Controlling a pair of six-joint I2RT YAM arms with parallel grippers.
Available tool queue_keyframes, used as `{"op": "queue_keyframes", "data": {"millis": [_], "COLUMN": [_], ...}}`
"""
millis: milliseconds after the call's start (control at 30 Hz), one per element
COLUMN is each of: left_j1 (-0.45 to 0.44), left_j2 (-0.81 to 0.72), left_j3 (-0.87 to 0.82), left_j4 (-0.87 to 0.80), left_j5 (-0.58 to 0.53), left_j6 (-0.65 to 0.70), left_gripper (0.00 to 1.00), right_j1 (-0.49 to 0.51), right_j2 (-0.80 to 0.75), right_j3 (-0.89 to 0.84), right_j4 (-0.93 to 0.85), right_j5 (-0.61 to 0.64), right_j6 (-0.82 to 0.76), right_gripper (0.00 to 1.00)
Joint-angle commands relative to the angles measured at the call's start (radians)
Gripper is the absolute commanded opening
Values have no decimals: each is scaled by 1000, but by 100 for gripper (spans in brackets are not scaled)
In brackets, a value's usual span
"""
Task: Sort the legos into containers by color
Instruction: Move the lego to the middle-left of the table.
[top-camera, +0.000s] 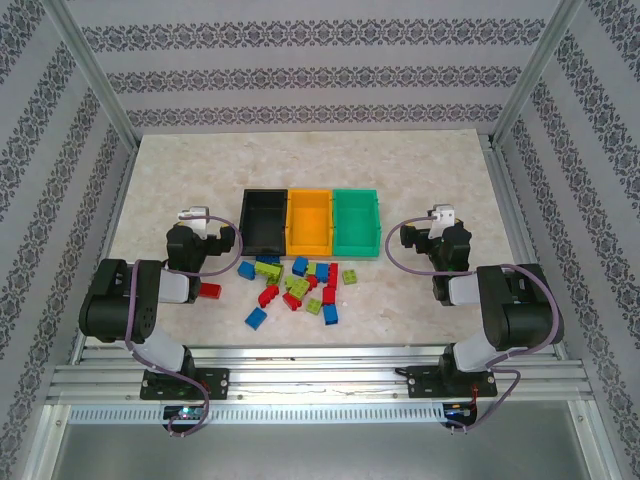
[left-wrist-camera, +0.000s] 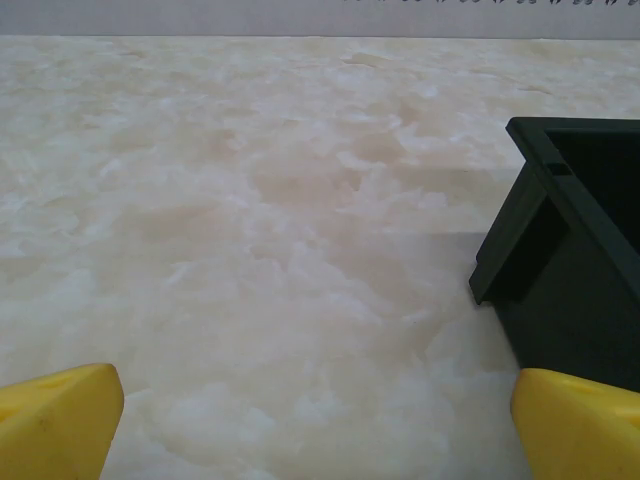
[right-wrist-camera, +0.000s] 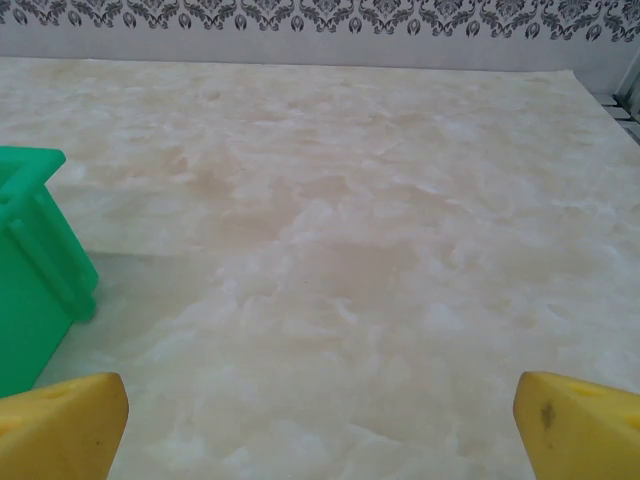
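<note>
Holding everything up is the table (top-camera: 420, 170). Three bins sit in a row at the middle of the top view: black (top-camera: 246, 220), orange (top-camera: 309, 193), green (top-camera: 357, 192), all empty. Just below them the legos (top-camera: 295, 285) lie loosely scattered, none sorted yet. The left gripper (left-wrist-camera: 315, 425) and right gripper (right-wrist-camera: 320, 420) have fingers spread wide, holding nothing. Such wide fingers could grab two bricks together or bump others away. The left arm could push the red brick (top-camera: 209, 290) beside it.
</note>
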Motion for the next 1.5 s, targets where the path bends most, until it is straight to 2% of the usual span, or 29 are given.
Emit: {"op": "queue_keyframes", "data": {"millis": [0, 1300, 1467], "left_j1": [11, 10, 10], "left_j2": [-9, -8, -9], "left_j3": [14, 16, -7], "left_j4": [-12, -14, 28], "left_j5": [11, 33, 81], "left_j6": [16, 26, 39], "left_gripper": [99, 99, 99], "right_j1": [-12, -11, -9], "right_j2": [-2, -1, -3], "right_j3": [12, 11, 12], "right_j4": [13, 9, 15], "right_j5": [-22, -22, -7], "right_j6": [16, 17, 17], "right_gripper": [98, 98, 98]}}
